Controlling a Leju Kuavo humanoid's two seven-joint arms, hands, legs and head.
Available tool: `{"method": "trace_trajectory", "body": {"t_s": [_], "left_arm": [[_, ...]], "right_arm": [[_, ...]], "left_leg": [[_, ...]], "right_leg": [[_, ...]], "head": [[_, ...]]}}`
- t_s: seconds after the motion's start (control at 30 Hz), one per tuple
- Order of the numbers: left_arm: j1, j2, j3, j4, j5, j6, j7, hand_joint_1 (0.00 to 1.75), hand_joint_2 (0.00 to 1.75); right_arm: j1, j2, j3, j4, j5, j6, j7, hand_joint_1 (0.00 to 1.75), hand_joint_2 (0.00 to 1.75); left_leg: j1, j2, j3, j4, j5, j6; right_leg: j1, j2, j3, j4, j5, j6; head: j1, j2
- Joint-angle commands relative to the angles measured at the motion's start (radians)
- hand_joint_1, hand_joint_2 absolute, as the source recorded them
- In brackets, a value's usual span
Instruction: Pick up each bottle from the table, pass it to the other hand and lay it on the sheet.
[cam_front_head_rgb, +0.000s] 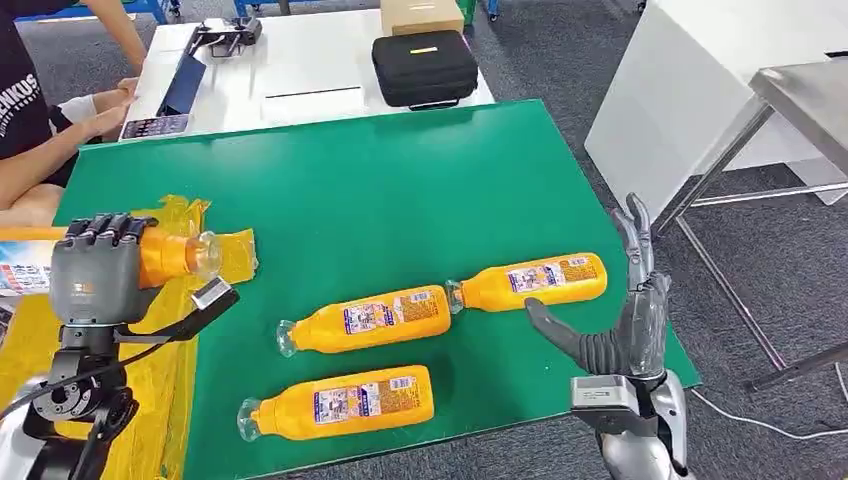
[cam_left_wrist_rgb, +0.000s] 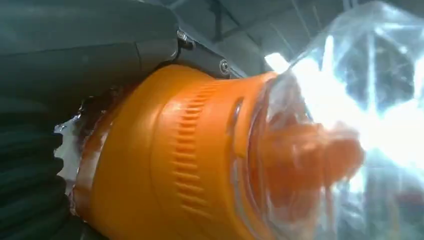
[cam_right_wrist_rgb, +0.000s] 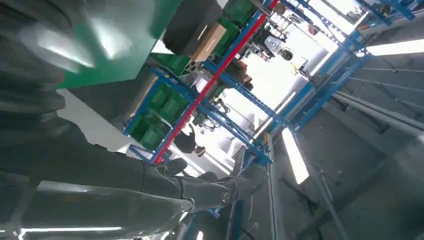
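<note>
Gripping an orange bottle (cam_front_head_rgb: 172, 254) around its body, the left hand (cam_front_head_rgb: 92, 268) holds it level over the yellow sheet (cam_front_head_rgb: 160, 370) at the left edge of the green worktop (cam_front_head_rgb: 380, 190), the clear cap end pointing toward the middle of the worktop. From the left wrist view the same bottle's ribbed orange shoulder and clear cap sit right against the hand (cam_left_wrist_rgb: 60, 60). The right hand (cam_front_head_rgb: 625, 310) stands at the worktop's right front corner with fingers spread and upright, thumb reaching inward, holding nothing; its thumb tip is well above the level of the far right bottle (cam_front_head_rgb: 530, 282). That bottle lies on its side on the green surface, cap end nearly touching the base of the middle bottle (cam_front_head_rgb: 370, 320), which also lies flat. A third, near bottle (cam_front_head_rgb: 340, 403) lies closer to the front edge. Beyond the green worktop, a white table (cam_front_head_rgb: 300, 60) carries a black case (cam_front_head_rgb: 424, 67) and a cardboard box (cam_front_head_rgb: 420, 15). A person's arm (cam_front_head_rgb: 60, 130) rests at the far left.
</note>
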Motion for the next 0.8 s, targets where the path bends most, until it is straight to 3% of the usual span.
{"method": "trace_trajectory", "body": {"t_s": [0.03,0.23,0.33,0.4,0.77,0.8], "left_arm": [[-0.176,0.147,-0.185,0.304,-0.006,-0.321,0.059,1.75,1.75],[-0.326,0.071,-0.16,0.604,-0.006,-0.455,0.004,1.75,1.75],[-0.358,0.03,-0.14,0.689,0.006,-0.447,-0.019,1.75,1.75],[-0.359,0.015,-0.136,0.709,0.02,-0.448,-0.038,1.75,1.75],[-0.358,-0.051,-0.127,0.783,0.147,-0.467,-0.121,1.75,1.75],[-0.358,-0.056,-0.128,0.785,0.151,-0.464,-0.117,0.73,1.75]], "right_arm": [[0.03,0.057,-0.085,-0.018,0.005,0.018,0.0,0.0,1.75],[0.067,0.126,-0.124,-0.074,0.116,0.096,0.061,0.0,1.75],[0.091,0.143,-0.14,-0.097,0.133,0.114,0.077,0.0,1.75],[0.095,0.147,-0.145,-0.1,0.135,0.123,0.08,0.0,1.75],[0.097,0.163,-0.156,-0.095,0.155,0.162,0.102,0.0,1.75],[0.095,0.164,-0.156,-0.095,0.157,0.164,0.104,0.0,1.75]], "left_leg": [[0.001,-0.004,0.008,-0.002,-0.001,-0.003],[0.001,-0.005,0.006,-0.002,-0.001,-0.002],[0.0,-0.004,0.004,-0.001,0.0,-0.001],[0.001,-0.006,0.007,-0.002,-0.001,-0.001],[-0.001,-0.003,0.003,-0.001,0.0,-0.001],[0.0,-0.004,0.005,-0.001,0.0,-0.001]], "right_leg": [[0.0,0.0,0.009,-0.002,-0.003,-0.003],[0.0,-0.001,0.008,-0.001,-0.003,-0.003],[0.0,-0.001,0.005,-0.001,-0.001,-0.002],[0.0,-0.002,0.01,-0.002,-0.003,-0.003],[-0.001,-0.001,0.003,-0.001,-0.001,-0.001],[0.0,-0.001,0.006,-0.002,-0.002,-0.002]], "head": [[0.0,0.0],[0.0,0.0],[0.0,0.0],[-0.001,0.0],[0.0,0.0],[0.0,0.0]]}}
